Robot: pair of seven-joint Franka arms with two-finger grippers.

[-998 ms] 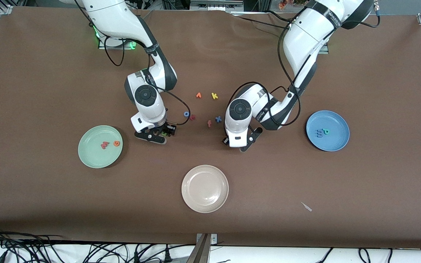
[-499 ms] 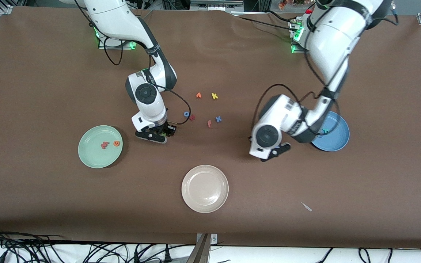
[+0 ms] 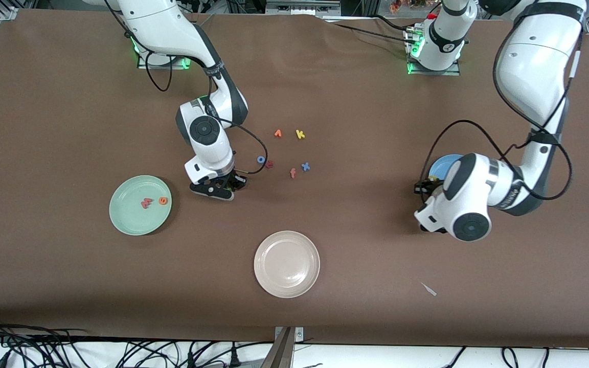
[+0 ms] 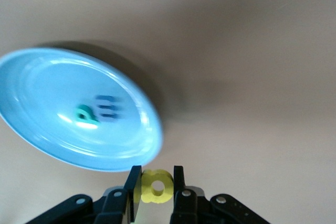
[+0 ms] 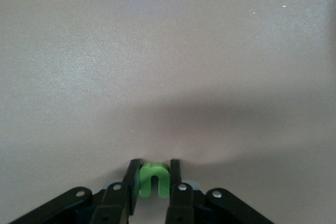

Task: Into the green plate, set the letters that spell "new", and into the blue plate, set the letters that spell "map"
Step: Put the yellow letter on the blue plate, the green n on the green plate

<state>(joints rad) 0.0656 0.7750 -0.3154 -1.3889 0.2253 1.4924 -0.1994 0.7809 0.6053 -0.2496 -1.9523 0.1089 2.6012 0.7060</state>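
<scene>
Left gripper (image 4: 156, 186): carried from the loose letters to the round blue plate's (image 4: 31, 77) rim, jaws clenched on yellow foam "a" (image 4: 156, 187). Right gripper (image 5: 153, 178): unmoved low over the desk (image 3: 69, 102) beside the mint-green plate (image 3: 126, 214), jaws now clamped on green foam "n" (image 5: 153, 179).

White arms (image 3: 529, 66), black joints, looping black cables (image 3: 478, 133)

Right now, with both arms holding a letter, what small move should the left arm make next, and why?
Probably carry the yellow a a little farther over the blue plate before letting go. The left end effector grips it at the plate's rim, not yet above the middle where the p and m lie.
</scene>
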